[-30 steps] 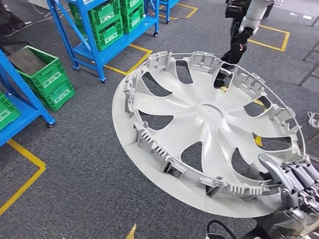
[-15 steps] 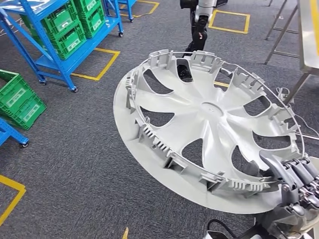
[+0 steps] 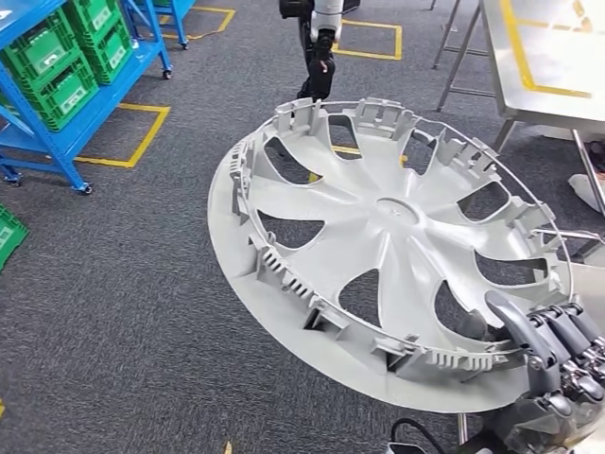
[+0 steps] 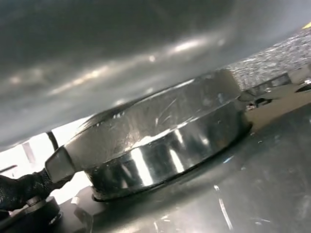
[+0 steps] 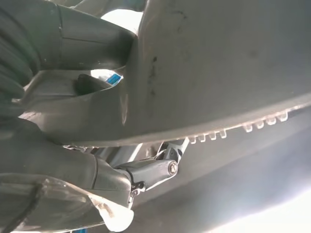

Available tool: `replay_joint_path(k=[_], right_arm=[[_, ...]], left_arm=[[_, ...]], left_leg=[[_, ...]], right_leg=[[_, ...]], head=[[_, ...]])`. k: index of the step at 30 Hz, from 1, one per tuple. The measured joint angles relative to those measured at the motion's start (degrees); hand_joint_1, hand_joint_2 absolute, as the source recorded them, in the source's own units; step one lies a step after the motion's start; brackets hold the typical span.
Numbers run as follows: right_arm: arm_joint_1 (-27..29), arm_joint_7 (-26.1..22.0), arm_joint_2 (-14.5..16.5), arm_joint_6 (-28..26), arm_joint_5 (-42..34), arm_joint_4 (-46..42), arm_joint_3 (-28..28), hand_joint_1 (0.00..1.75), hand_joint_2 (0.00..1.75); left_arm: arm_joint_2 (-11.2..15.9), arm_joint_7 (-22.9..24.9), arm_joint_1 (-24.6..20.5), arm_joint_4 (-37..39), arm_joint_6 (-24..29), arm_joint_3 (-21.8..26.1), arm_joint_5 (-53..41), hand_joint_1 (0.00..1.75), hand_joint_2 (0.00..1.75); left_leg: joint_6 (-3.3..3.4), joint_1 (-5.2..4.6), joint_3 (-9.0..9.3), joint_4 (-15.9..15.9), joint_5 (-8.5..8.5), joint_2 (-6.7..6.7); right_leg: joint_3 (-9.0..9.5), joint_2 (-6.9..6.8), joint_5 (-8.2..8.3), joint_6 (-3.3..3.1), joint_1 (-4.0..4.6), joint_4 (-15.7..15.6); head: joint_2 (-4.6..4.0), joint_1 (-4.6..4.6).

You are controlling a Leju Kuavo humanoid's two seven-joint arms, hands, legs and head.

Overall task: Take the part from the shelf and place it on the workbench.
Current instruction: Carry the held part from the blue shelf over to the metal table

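Right now my right hand (image 3: 553, 364) grips the big white wheel cover (image 3: 388, 246) by its near rim, low on my right side. My thumb (image 3: 515, 326) lies over the ribbed edge and my dark fingers (image 3: 571, 331) curl up against it. In the right wrist view, my hand (image 5: 73, 97) sits pressed to the pale underside of the wheel cover (image 5: 227, 63), which slants across that picture.

I hold the wheel cover up in the air, tilted, with its inside face and its clips turned toward me. It is very wide and hides much of the grey carpet floor (image 3: 129, 303) in front of me.

I cannot tell how my left hand is. The left wrist view is blurry and shows a shiny round metal piece (image 4: 157, 141) very close to the camera.

Far ahead, past the top rim of the wheel cover, stands another robot (image 3: 319, 43) with dark legs. To my left is a blue shelf (image 3: 50, 142) with green crates (image 3: 64, 66) on it. Yellow lines (image 3: 143, 137) are painted on the floor near it. To my far right stands the shiny metal desk (image 3: 549, 66) on thin legs, with a yellow stripe on top. The wheel cover is well apart from it.
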Motion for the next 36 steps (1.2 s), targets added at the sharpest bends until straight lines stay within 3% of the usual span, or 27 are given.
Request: replay_joint_path(k=[2,3,4,5,7,8,9,11,13,15,16,17,18,19,20,22,24,26,28,30,32,33,34,36], right_arm=[[0.0,0.03,0.0,0.0,0.02,0.17,0.01,1.75,1.75],[0.01,0.04,0.0,0.0,0.03,0.25,0.0,1.75,1.75],[0.02,0.05,0.0,0.0,0.06,0.3,-0.01,1.75,1.75],[0.01,0.05,0.0,0.0,0.08,0.32,0.0,1.75,1.75],[-0.09,0.05,0.0,0.0,0.1,0.33,0.02,1.75,1.75],[-0.15,0.05,0.0,0.0,0.11,0.34,0.03,1.75,1.75],[-0.2,0.05,0.0,0.0,0.12,0.35,0.04,1.75,1.75],[-0.22,0.05,0.0,0.0,0.12,0.35,0.06,1.75,1.75],[-0.27,0.04,0.0,0.0,0.14,0.37,0.08,1.75,1.75],[-0.42,0.05,0.0,0.0,0.17,0.4,0.13,1.75,1.75],[-0.48,0.06,0.0,0.0,0.18,0.46,0.15,1.75,1.75],[-0.5,0.07,0.0,0.0,0.18,0.51,0.16,1.75,1.75],[-0.5,0.08,0.0,0.0,0.19,0.58,0.17,1.75,1.75],[-0.49,0.08,0.0,0.0,0.19,0.64,0.17,1.75,1.75],[-0.49,0.08,0.0,0.0,0.2,0.67,0.17,1.75,1.75],[-0.52,0.08,-0.01,0.0,0.19,0.7,0.18,1.75,1.75],[-0.55,0.08,-0.04,-0.01,0.15,0.71,0.21,1.75,1.75],[-0.5,0.08,-0.07,-0.02,0.11,0.72,0.23,1.75,1.75],[-0.46,0.06,-0.08,-0.02,0.1,0.72,0.24,1.75,1.75],[-0.55,0.02,-0.12,-0.02,0.06,0.74,0.26,1.75,1.75],[-0.61,0.02,-0.15,-0.02,0.03,0.8,0.26,1.75,1.75],[-0.59,0.04,-0.15,-0.02,0.04,0.85,0.25,1.75,1.75],[-0.58,0.05,-0.15,-0.02,0.04,0.89,0.24,1.75,1.75],[-0.59,0.07,-0.16,-0.02,0.04,0.94,0.25,1.75,1.75]], left_arm=[[0.04,-0.01,0.15,0.01,0.1,0.0,-0.08,0.0,0.0],[0.06,-0.05,0.17,0.01,0.13,0.0,-0.14,0.0,0.0],[0.07,-0.11,0.13,0.01,0.1,0.0,-0.21,0.0,0.0],[0.05,-0.19,0.06,0.01,0.03,0.0,-0.26,0.0,0.0],[0.05,-0.37,-0.06,0.0,-0.18,0.0,-0.33,0.0,0.0],[0.06,-0.43,-0.08,0.0,-0.27,0.0,-0.34,0.0,0.0],[0.07,-0.46,-0.06,0.0,-0.34,0.0,-0.36,0.0,0.0],[0.08,-0.48,-0.04,0.0,-0.4,0.0,-0.38,0.0,0.0],[0.07,-0.48,-0.07,0.01,-0.39,0.0,-0.41,0.0,0.0],[0.09,-0.48,-0.03,0.02,-0.37,0.0,-0.43,0.0,0.0],[0.13,-0.48,0.05,0.02,-0.37,0.0,-0.43,0.0,0.0],[0.16,-0.48,0.15,0.02,-0.37,0.0,-0.43,0.0,0.0],[0.2,-0.48,0.22,0.02,-0.36,0.0,-0.44,0.0,0.0],[0.22,-0.48,0.24,0.02,-0.36,0.0,-0.44,0.0,0.0],[0.24,-0.48,0.23,0.02,-0.35,0.0,-0.45,0.0,0.0],[0.26,-0.48,0.16,0.02,-0.31,0.0,-0.46,0.0,0.0],[0.28,-0.48,0.09,0.02,-0.28,0.0,-0.49,0.0,0.0],[0.26,-0.45,0.01,0.02,-0.26,0.0,-0.5,0.0,0.0],[0.19,-0.41,-0.05,0.02,-0.2,0.01,-0.51,0.0,0.0],[0.17,-0.4,-0.03,0.02,-0.18,0.01,-0.51,0.0,0.0],[0.22,-0.39,0.12,0.02,-0.19,0.01,-0.51,0.0,0.0],[0.25,-0.39,0.17,0.02,-0.19,0.01,-0.51,0.0,0.0],[0.27,-0.39,0.16,0.02,-0.19,0.02,-0.51,0.0,0.0],[0.24,-0.4,0.06,0.02,-0.21,0.02,-0.51,0.0,0.0]], left_leg=[[0.07,-0.13,-0.03,0.04,-0.07,1.73],[0.08,-0.18,-0.02,0.05,-0.13,2.54],[0.03,-0.21,0.05,0.06,-0.2,3.28],[-0.07,-0.25,0.18,0.06,-0.3,3.91],[-0.47,-0.52,0.46,0.11,-0.58,4.9],[-0.72,-0.68,0.55,0.13,-0.68,5.32],[-0.95,-0.82,0.62,0.13,-0.73,5.79],[-1.56,-0.82,0.83,0.1,-0.93,6.71],[-2.15,-0.63,0.37,1.85,-2.53,5.14],[-2.4,-0.48,-2.2,7.98,-6.05,2.14],[-2.43,-0.46,-3.99,11.86,-7.7,1.32],[-2.44,-0.46,-5.41,14.8,-8.52,0.92],[-2.4,-0.47,-6.11,15.97,-8.23,0.73],[-2.32,-0.47,-5.85,14.96,-6.81,0.57],[-2.17,-0.46,-4.69,11.96,-4.56,0.17],[-1.72,-0.28,-1.72,4.66,-1.02,-2.22],[-1.36,-0.25,-0.31,1.04,-0.29,-3.95],[-0.92,-0.37,-0.23,0.45,-0.25,-3.2],[-0.24,-0.25,-0.01,-0.2,0.15,-1.91],[0.19,-0.2,0.18,-0.55,0.3,-0.37],[0.29,-0.26,0.18,-0.55,0.2,1.3],[0.27,-0.28,0.19,-0.55,0.14,2.14],[0.18,-0.28,0.24,-0.54,0.06,2.9],[-0.11,-0.29,0.55,-0.54,-0.21,4.22]], right_leg=[[-2.89,-0.71,-2.15,0.23,-0.04,6.15],[-2.97,-0.86,-1.74,0.24,-0.04,6.51],[-1.81,-1.12,-0.37,0.16,-0.03,4.55],[0.39,-1.82,1.53,-0.01,0.02,0.69],[4.73,-4.71,3.72,-0.52,0.48,-6.89],[5.88,-5.68,3.99,-0.84,0.73,-8.88],[6.17,-6.03,3.8,-1.14,0.97,-9.47],[6.07,-4.51,4.13,-1.83,0.93,-9.67],[6.13,-3.12,4.53,-2.49,0.67,-10.07],[6.18,-1.74,4.75,-2.94,0.58,-10.24],[6.15,-0.94,4.78,-3.05,0.63,-10.22],[6.15,-0.07,4.79,-3.12,0.68,-10.2],[6.17,0.8,4.8,-3.15,0.71,-10.15],[6.19,1.68,4.8,-3.15,0.72,-10.08],[6.22,2.52,4.8,-3.14,0.71,-9.98],[6.06,3.97,4.74,-2.96,0.7,-9.64],[5.53,5.12,4.86,-2.43,0.55,-9.39],[4.88,6.04,5.15,-1.67,0.3,-9.48],[3.84,4.07,4.34,-1.1,0.36,-8.21],[1.08,0.62,1.33,-0.67,0.45,-2.6],[-2.44,-0.55,-1.57,-0.27,0.23,4.57],[-3.25,-0.69,-1.75,-0.12,0.12,6.21],[-2.87,-0.88,-0.87,-0.04,0.03,5.59],[1.03,-2.31,2.53,-0.04,-0.02,-1.42]], head=[[0.0,-0.01],[0.0,-0.01],[0.0,-0.01],[0.0,-0.01],[0.0,-0.02],[0.0,-0.04],[0.0,-0.08],[0.0,-0.09],[0.0,-0.21],[0.0,-0.43],[0.0,-0.47],[0.0,-0.49],[0.0,-0.49],[0.0,-0.49],[0.0,-0.5],[0.0,-0.47],[0.01,-0.45],[0.01,-0.44],[0.0,-0.29],[0.0,-0.06],[0.0,0.03],[0.0,0.02],[0.0,0.02],[0.0,0.02]])
